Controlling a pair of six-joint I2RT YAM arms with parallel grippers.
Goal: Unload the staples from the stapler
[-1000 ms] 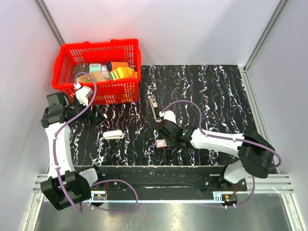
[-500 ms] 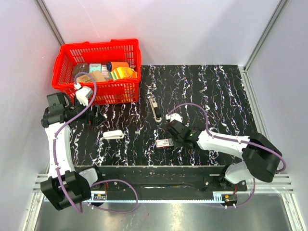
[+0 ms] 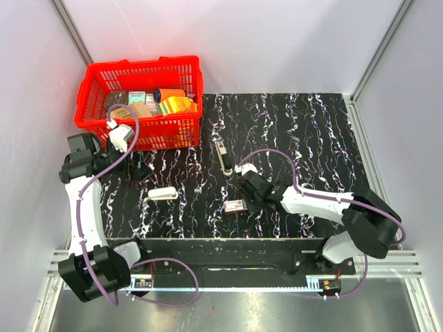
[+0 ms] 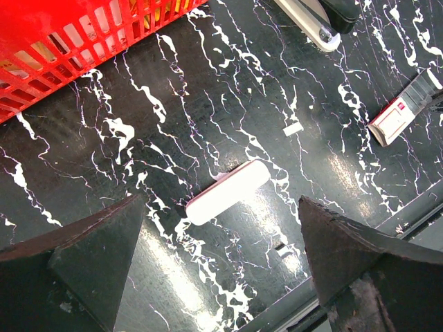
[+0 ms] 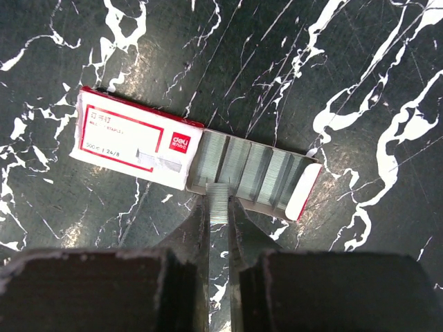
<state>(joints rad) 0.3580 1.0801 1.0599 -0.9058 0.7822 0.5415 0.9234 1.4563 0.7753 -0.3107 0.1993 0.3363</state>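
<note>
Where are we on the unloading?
Looks done: one strip is out, and the stapler lies apart from both tools. In hand: the right tool pinches a staple strip at the open staple box. Left: release it there; whether the stapler is empty, I cannot tell. The left tool hangs open.

The right gripper (image 3: 243, 199) is swinging back left toward the red-and-white staple box (image 3: 235, 205) after pulling away to the right half a second ago, and is pinching a staple strip (image 5: 219, 200) at the box's open tray. Against a second ago it is sitting farther right, so more of the box is showing. The right arm's elbow (image 3: 370, 228) is shifting slightly left and up the table
</note>
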